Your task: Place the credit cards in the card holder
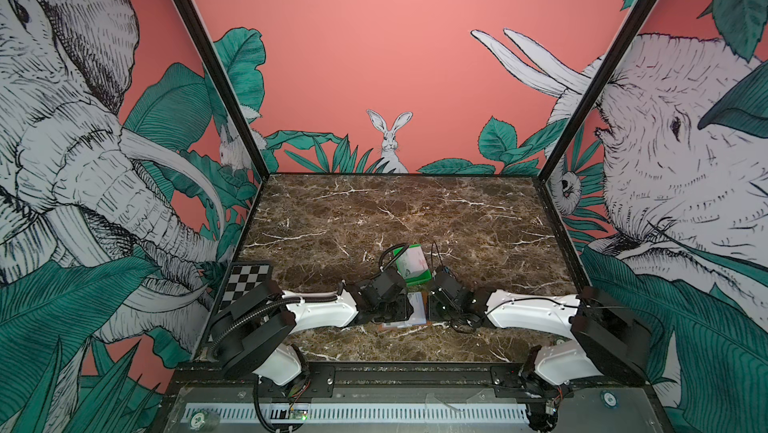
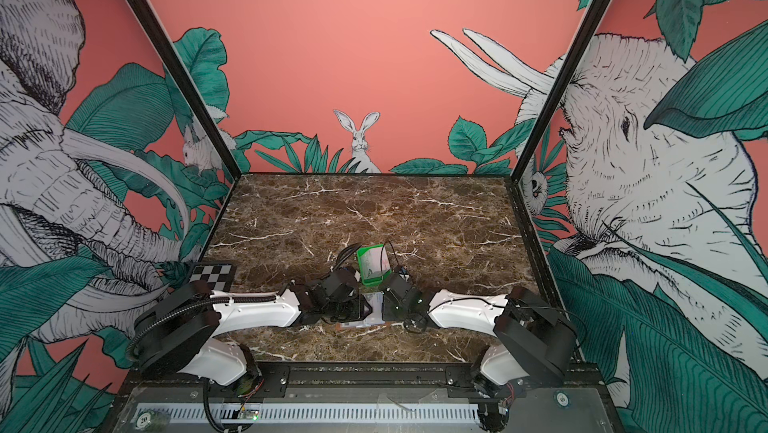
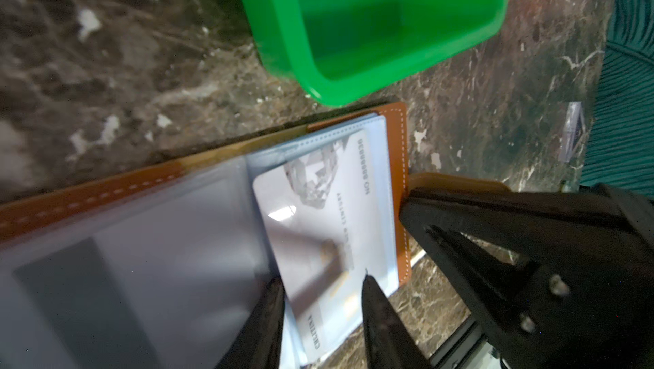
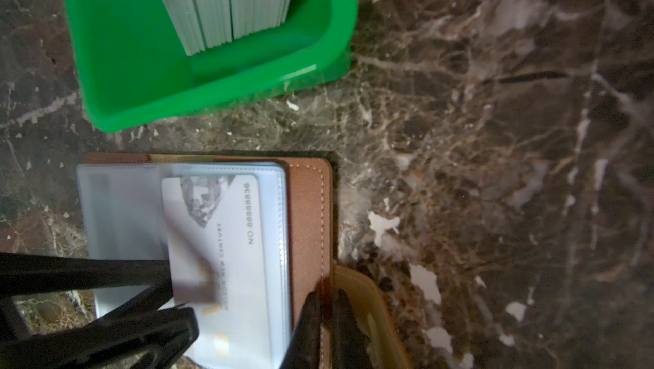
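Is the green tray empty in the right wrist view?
No, a stack of cards stands on edge inside the green tray.

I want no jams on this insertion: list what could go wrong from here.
The white plastic card looks tilted against the clear sleeve, so pushing further may jam it or buckle the sleeve. The right claw pinches only the edge of the tan-brown leather-look card holder; it may slip, and the holder could shift.
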